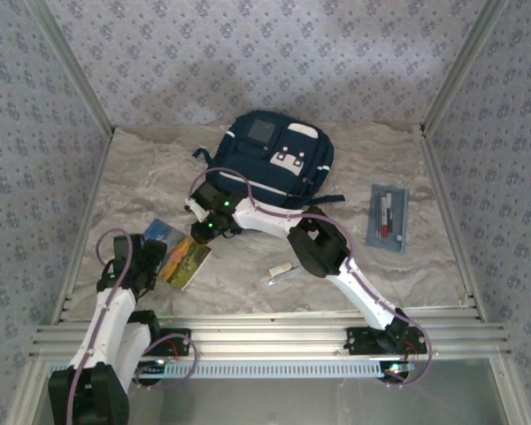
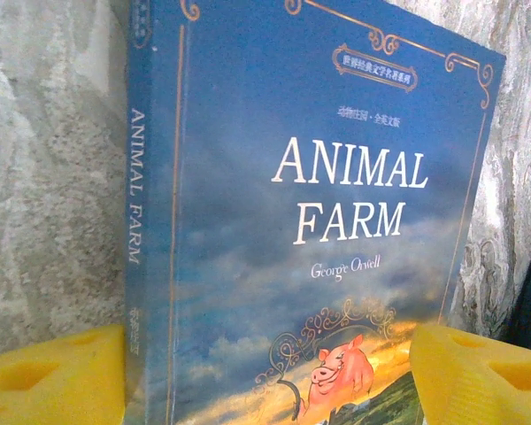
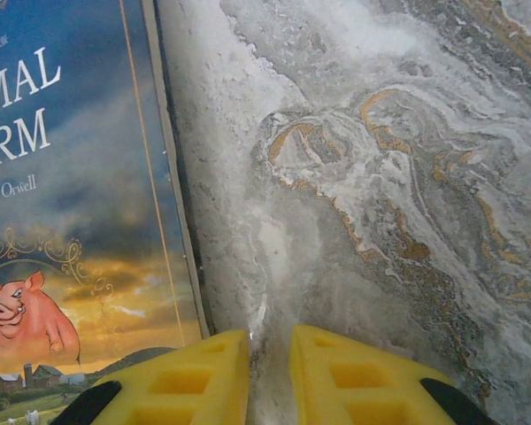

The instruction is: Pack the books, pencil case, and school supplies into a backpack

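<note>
Two things would make this pick-up clean, I judge: centre my left gripper [image 2: 261, 345] across the book [image 2: 319, 177] so both fingers close evenly on spine and fore-edge, and let my right gripper [image 3: 268, 345] tip that fore-edge up off the table [image 3: 380, 177] first. My left fingers stand wide, straddling the cover, though I cannot tell if they touch it. My right fingers are nearly together, holding nothing, just beside the book, which lies flat near the backpack [image 1: 270, 159].
</note>
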Available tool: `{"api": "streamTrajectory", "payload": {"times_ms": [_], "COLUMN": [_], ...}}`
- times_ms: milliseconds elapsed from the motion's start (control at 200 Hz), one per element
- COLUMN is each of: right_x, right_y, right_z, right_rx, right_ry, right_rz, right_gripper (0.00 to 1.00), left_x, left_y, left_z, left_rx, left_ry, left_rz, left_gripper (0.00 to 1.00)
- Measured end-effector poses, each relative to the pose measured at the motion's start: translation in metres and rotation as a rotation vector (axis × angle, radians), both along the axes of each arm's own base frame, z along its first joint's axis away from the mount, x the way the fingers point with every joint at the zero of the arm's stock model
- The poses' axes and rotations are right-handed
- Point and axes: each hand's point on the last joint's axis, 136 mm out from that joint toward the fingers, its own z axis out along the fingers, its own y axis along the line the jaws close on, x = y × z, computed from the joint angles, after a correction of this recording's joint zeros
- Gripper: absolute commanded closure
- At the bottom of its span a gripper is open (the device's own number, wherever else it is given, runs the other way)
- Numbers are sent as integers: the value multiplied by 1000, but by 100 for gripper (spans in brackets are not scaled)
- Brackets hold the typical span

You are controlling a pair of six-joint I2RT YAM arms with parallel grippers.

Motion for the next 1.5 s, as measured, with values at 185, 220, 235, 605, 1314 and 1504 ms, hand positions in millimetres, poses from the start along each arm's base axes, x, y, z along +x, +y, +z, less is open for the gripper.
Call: {"api": "streamTrajectory", "payload": {"times_ms": [185, 220, 235, 605, 1314, 1504], "right_x": [0, 0, 0, 6, 6, 6], "right_y": [0, 0, -1, -5, -6, -6], "right_z": [-1, -1, -1, -2, -1, 1], "right_rx": [1, 1, 1, -10, -13, -11], "right_ry": [3, 4, 5, 9, 12, 13], "right_rz": [1, 1, 0, -11, -14, -12], "right_gripper": [76, 76, 76, 76, 73, 70], "left_x": [6, 7, 8, 15, 47, 44], "left_y": [0, 0, 0, -4, -40, -40], "left_z": [-7, -7, -7, -3, 37, 38], "left_rx": [-13, -15, -16, -34, -170, -147], "left_ry": [-33, -40, -42, -107, -281, -264], "left_rz": [7, 4, 5, -12, -179, -200], "left_gripper": [22, 23, 23, 40, 81, 100]}}
